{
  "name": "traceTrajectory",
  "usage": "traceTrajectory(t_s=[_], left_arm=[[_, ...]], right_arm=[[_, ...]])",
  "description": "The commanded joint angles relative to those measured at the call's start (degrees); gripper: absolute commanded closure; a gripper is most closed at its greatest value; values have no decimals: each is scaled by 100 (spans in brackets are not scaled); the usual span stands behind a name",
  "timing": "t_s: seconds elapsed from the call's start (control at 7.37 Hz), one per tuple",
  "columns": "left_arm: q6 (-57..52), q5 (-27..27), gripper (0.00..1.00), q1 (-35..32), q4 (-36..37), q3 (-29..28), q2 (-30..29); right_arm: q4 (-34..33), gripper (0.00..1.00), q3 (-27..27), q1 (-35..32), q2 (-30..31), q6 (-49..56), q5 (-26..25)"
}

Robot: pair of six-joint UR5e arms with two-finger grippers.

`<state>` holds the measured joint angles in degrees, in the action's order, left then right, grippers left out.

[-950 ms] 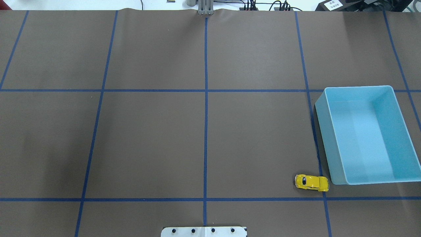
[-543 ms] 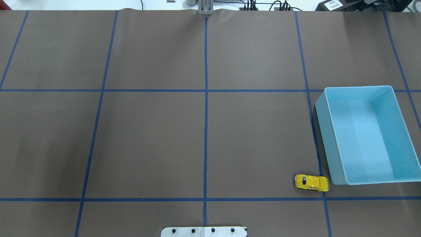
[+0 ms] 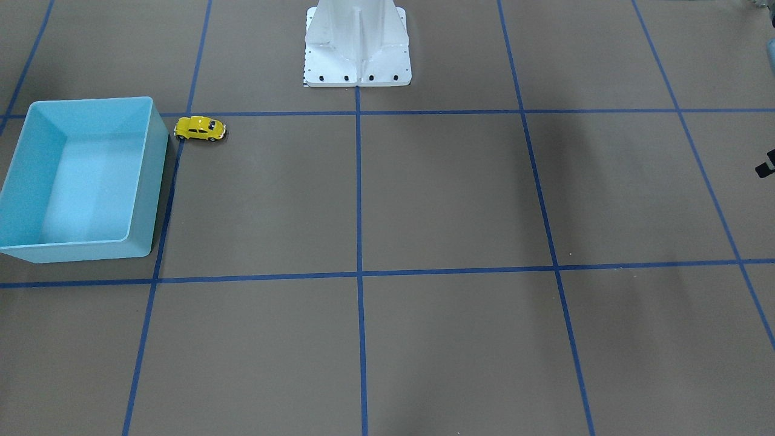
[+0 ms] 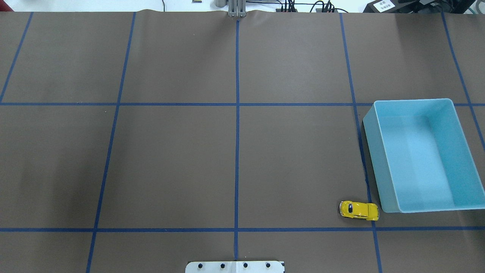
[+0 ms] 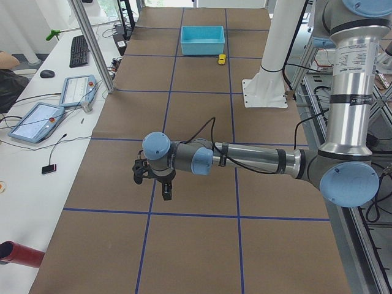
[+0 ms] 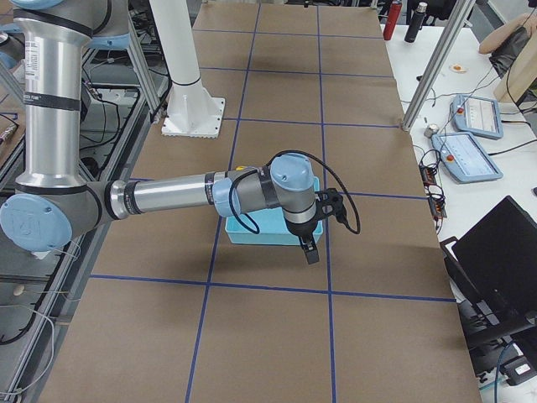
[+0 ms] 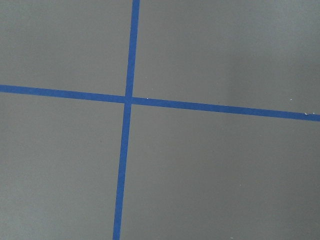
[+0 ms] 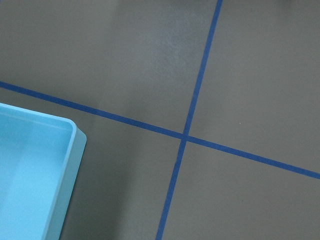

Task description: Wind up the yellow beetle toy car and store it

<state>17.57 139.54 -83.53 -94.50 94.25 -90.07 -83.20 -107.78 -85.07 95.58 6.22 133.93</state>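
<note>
The yellow beetle toy car [image 4: 359,211] stands on its wheels on the brown mat, just off the near left corner of the light blue bin [image 4: 375,159]. It also shows in the front-facing view [image 3: 200,128] beside the bin [image 3: 158,175], and far off in the exterior left view [image 5: 221,59]. The bin holds nothing. My left gripper [image 5: 154,182] hangs above the mat far from the car. My right gripper [image 6: 323,228] hangs past the bin's [image 6: 252,233] right side. I cannot tell whether either is open or shut. The right wrist view shows a bin corner [image 8: 75,135].
The white robot base plate [image 4: 235,266] sits at the near middle edge, with its pedestal [image 3: 357,42]. Blue tape lines cross the mat. An operators' side table with tablets [image 5: 37,119] runs along the far side, also in the exterior right view [image 6: 470,155].
The car and the bin have not moved. Only a faint shadow inside the bin has shifted.
</note>
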Motion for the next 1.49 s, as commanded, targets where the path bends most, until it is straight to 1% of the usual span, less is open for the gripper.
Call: traceTrajectory(t_s=[0.0,0.14,0.27,0.41,0.54,0.68,0.81,0.95,1.09,1.22,1.36], left_arm=[[18,4,0,-6,-7,-21,24],[9,-5,0,3,2,-47,-45],[18,-40,0,3,11,-117,-55],[18,-23,0,-14,20,-48,24],[18,-32,0,-32,2,-56,51],[18,-23,0,-136,-7,-73,51],[27,29,0,-164,54,-65,103],[18,38,0,-164,29,-4,217],[18,30,0,-173,37,23,218],[27,30,0,-164,46,14,218],[18,30,0,-164,37,23,218]], right_arm=[[-38,1,-445,1158,-423,2,81],[-21,1,-497,1481,-522,10,151],[40,1,-463,2102,-541,19,491],[23,1,-280,2265,-628,28,694],[58,1,-200,2336,-724,254,766],[58,1,-234,2442,-969,648,767],[-3,1,-330,2504,-1163,782,723],[-29,1,-470,2661,-1191,836,697],[-569,1,-741,2862,-1313,828,496],[-1523,1,-962,3160,-1828,828,146],[-2838,1,-1173,3598,-2598,836,-336]])
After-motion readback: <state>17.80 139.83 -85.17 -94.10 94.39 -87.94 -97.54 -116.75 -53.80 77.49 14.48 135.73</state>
